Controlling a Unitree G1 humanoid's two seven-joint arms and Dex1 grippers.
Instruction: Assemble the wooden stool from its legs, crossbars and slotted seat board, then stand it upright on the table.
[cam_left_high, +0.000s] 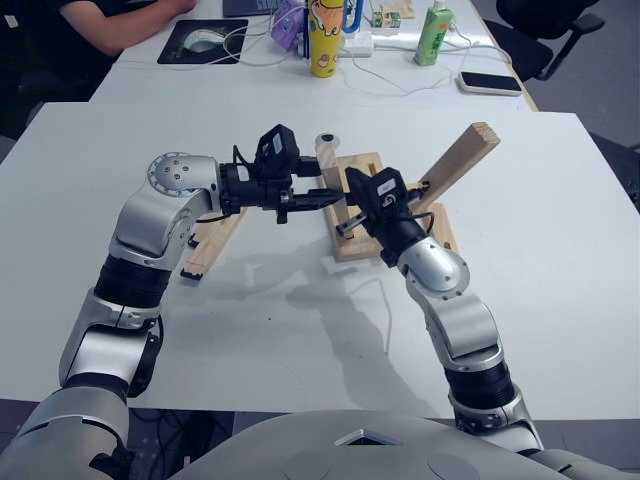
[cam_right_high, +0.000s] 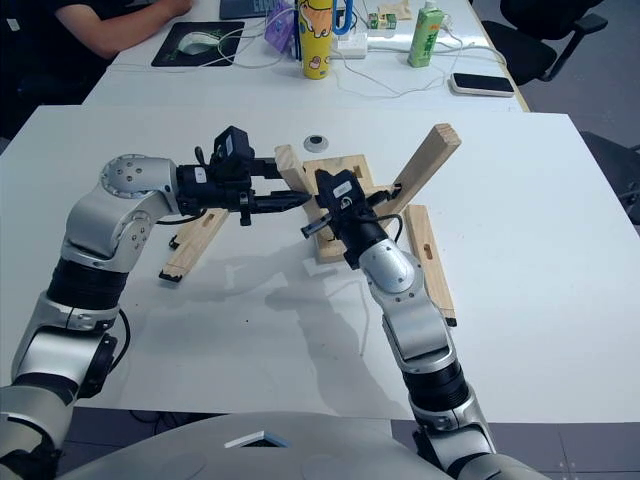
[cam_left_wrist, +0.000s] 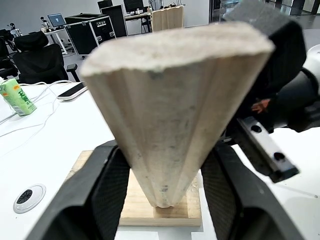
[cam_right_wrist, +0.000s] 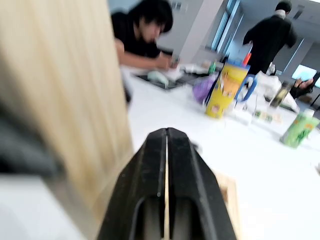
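White worktop: near its middle, the left gripper has its jaws clamped around a wooden leg, long axis near upright, foot on the seat board. The right gripper has its jaws together.

A big white table is taking up the near part of the room. A small round cable hole is sitting near its far edge. A second white table is standing just behind it. On that one, a yellow cup is standing in the middle. A green drink carton is standing to its right, and a black phone is lying farther right. A white mouse is resting on a black mouse pad on the left. A black office chair is sitting at the far right on the gray floor. Farther back, black cases and a screen are standing.
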